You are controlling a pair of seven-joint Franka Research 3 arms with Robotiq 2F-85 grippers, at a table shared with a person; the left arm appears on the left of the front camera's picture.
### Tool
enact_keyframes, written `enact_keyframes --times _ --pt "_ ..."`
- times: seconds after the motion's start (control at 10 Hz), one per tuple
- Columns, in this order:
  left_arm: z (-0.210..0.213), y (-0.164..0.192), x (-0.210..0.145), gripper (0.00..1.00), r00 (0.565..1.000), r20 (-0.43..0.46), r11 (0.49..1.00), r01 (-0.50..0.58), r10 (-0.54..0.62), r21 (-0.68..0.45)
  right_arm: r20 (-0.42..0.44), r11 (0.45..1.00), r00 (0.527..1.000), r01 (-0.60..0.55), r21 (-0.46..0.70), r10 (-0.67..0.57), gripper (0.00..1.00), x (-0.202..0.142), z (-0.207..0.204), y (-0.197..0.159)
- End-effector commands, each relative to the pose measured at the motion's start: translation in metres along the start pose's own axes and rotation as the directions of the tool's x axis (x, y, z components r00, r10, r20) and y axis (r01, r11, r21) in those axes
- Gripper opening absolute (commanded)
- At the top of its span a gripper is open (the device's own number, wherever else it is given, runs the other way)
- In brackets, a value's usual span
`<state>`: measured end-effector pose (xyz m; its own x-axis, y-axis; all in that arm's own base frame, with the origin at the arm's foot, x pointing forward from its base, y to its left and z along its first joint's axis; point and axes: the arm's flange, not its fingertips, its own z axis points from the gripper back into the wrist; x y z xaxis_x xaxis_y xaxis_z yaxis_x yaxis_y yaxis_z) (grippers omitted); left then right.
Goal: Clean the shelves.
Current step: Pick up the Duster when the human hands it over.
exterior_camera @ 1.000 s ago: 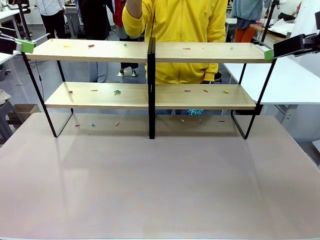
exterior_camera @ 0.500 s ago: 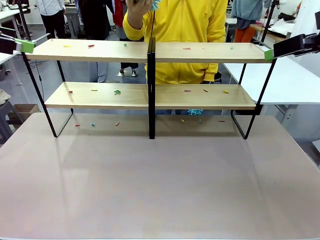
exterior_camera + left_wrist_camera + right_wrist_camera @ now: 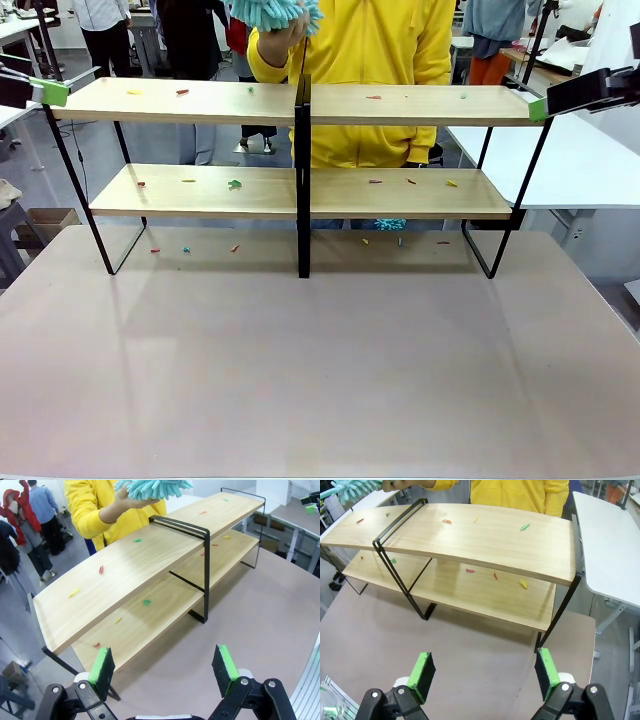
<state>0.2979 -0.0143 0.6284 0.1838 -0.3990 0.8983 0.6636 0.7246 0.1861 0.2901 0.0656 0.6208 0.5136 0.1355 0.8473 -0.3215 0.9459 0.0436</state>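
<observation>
Shelves (image 3: 270, 195) stood across the upper half of the front view, at the far edge of the table (image 3: 320, 360), both boards dotted with coloured scraps (image 3: 235, 184). A few more scraps lay on the table under the lower board. I judged the cleaning not yet begun: every bit I could see sat where it would have to be swept from.

At top centre of that view the person's hand (image 3: 275, 35) held a teal duster (image 3: 270, 10) above the top board, clear of the wood. My guess was a handover or the person's own first sweep; I couldn't tell which.

Left gripper (image 3: 164, 664) hung with its jaws spread wide, nothing between the green pads, looking along the shelves from their end. Right gripper (image 3: 484, 672) was the same at the other end, wide apart and empty.

Next move, as I saw it, called for getting the duster onto the top board and working the scraps toward an edge, minding the black centre post.

The table was a plain matt pinkish grey. A white table (image 3: 590, 160) showed at the right, and other people stood at the upper left
</observation>
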Motion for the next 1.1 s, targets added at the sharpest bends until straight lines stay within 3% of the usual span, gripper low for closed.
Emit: enact_keyframes --times 0.0,0.1,0.2,0.3,0.4,0.5,0.7,0.8,0.9,1.0 --pt "-0.004 0.001 0.006 1.0 0.999 -0.022 0.989 -0.036 0.033 -0.146 0.002 1.0 1.0 -0.006 0.006 0.006 1.0 0.0 0.001 -0.002" --pt "-0.014 0.011 0.025 1.0 0.964 -0.151 0.935 -0.25 0.218 -0.25 0.002 1.0 1.0 -0.006 0.006 0.006 1.0 0.0 0.001 -0.002" --pt "-0.032 0.027 0.058 1.0 0.814 -0.216 0.741 -0.581 0.539 -0.338 0.002 1.0 1.0 -0.006 0.006 0.006 1.0 0.0 0.001 -0.002" --pt "-0.055 0.035 0.078 1.0 0.612 -0.353 0.559 -0.79 0.707 -0.251 0.002 1.0 1.0 -0.006 0.006 0.006 1.0 0.0 0.001 -0.002" --pt "-0.082 0.045 0.085 1.0 0.464 -0.433 0.413 -0.886 0.773 -0.212 0.002 1.0 1.0 -0.006 0.006 0.006 1.0 0.0 0.001 -0.002" --pt "-0.102 0.049 0.084 1.0 0.391 -0.516 0.303 -0.92 0.762 -0.249 0.002 1.0 1.0 -0.006 0.006 0.006 1.0 0.0 0.001 -0.002" --pt "-0.127 0.054 0.077 1.0 0.261 -0.576 0.144 -0.96 0.775 -0.241 0.002 1.0 1.0 -0.006 0.006 0.006 1.0 0.0 0.001 -0.002" --pt "-0.112 0.036 0.078 1.0 0.709 -0.347 0.589 -0.704 0.614 -0.397 0.002 1.0 1.0 -0.006 0.006 0.006 1.0 0.0 0.001 -0.002" --pt "-0.112 0.036 0.078 1.0 0.709 -0.347 0.589 -0.704 0.614 -0.397 0.002 1.0 1.0 -0.006 0.006 0.006 1.0 0.0 0.001 -0.002" --pt "-0.138 0.048 0.07 1.0 0.588 -0.442 0.443 -0.806 0.678 -0.393 0.002 1.0 1.0 -0.006 0.006 0.006 1.0 0.0 0.001 -0.002"
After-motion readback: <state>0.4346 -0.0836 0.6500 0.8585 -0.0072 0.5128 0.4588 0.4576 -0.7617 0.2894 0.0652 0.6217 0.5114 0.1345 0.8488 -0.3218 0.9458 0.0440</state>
